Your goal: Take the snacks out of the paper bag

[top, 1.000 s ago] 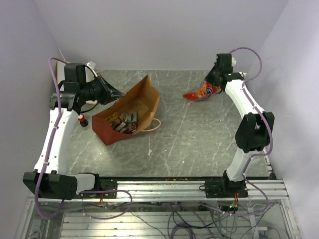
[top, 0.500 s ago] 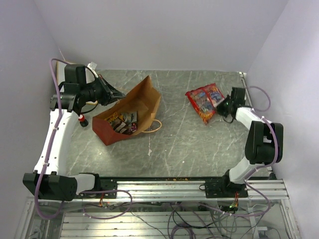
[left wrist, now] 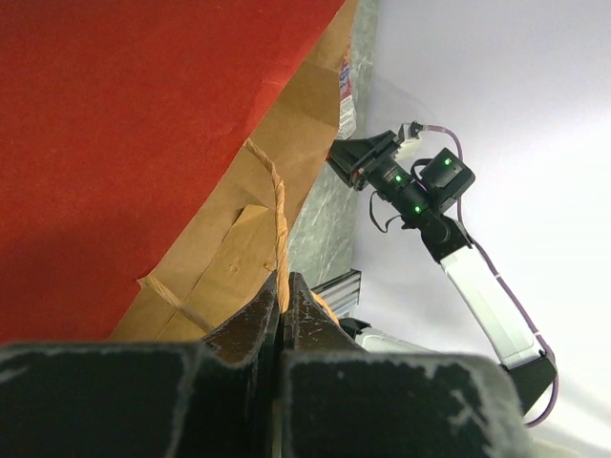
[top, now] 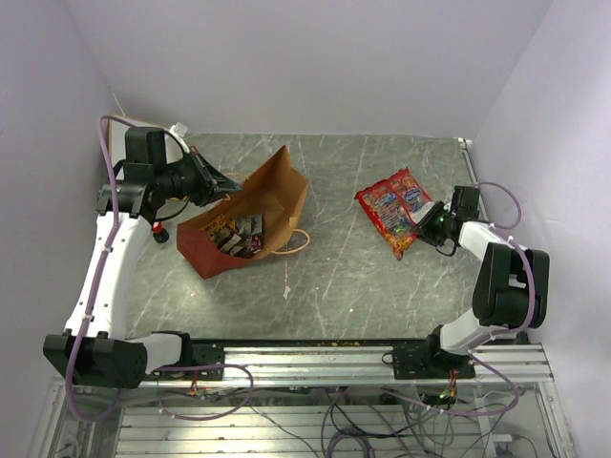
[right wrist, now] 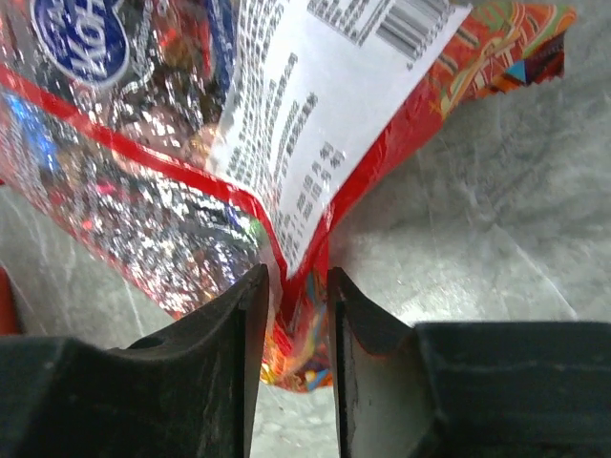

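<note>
The paper bag (top: pixel 277 186) lies on its side at the table's left, red outside, brown inside, mouth up. Several small snack packets (top: pixel 235 235) show inside it. My left gripper (top: pixel 225 179) is shut on the bag's handle; in the left wrist view (left wrist: pixel 284 286) its jaws pinch the twisted handle (left wrist: pixel 278 205). One large red glossy snack packet lies on the table at the right. My right gripper (top: pixel 431 225) sits low beside it, its jaws (right wrist: pixel 294 286) opening around the lower edge of the red packet (right wrist: pixel 191 143).
A small red-capped object (top: pixel 156 229) stands by the left arm at the table's left edge. The bag's loose handle loop (top: pixel 295 239) lies on the table. The metal rail (top: pixel 334 358) runs along the near edge. Walls close in on three sides.
My right arm came down from high at the back and laid the red packet on the table, then drew it slightly nearer. The left arm and bag have hardly moved.
</note>
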`<state>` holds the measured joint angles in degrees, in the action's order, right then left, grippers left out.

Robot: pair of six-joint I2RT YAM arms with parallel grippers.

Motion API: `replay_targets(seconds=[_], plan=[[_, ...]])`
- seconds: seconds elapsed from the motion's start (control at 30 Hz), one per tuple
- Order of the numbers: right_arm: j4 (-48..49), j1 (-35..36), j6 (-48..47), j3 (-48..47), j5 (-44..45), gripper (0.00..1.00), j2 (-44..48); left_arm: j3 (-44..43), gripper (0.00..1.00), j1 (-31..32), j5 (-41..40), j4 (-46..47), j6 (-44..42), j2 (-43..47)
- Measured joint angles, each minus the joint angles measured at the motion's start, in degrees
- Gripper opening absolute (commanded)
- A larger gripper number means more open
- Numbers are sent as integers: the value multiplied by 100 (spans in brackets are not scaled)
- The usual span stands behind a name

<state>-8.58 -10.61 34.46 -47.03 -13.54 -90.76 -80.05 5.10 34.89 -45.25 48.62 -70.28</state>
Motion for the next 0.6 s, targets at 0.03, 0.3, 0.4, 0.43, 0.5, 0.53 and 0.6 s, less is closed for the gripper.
replay_targets(seconds=[0.03,0.3,0.4,0.43,0.5,0.53,0.6], plan=[[-105,0,-98,4,-4,34,59,0,7,7,0,0,-2,2],[-968,9,-815,114,-164,50,782,0,7,42,4,0,-26,4],[-1163,90,-855,197,-396,59,1270,0,7,63,17,2,-24,4],[-1222,155,-841,205,-481,62,1445,0,7,70,26,4,-24,4],[-1296,354,-811,203,-629,66,1751,0,7,76,39,7,-24,4],[-1327,463,-793,192,-686,69,1847,0,7,76,42,7,-24,4],[-1493,787,-772,68,-737,71,1971,0,7,76,42,9,-24,4]])
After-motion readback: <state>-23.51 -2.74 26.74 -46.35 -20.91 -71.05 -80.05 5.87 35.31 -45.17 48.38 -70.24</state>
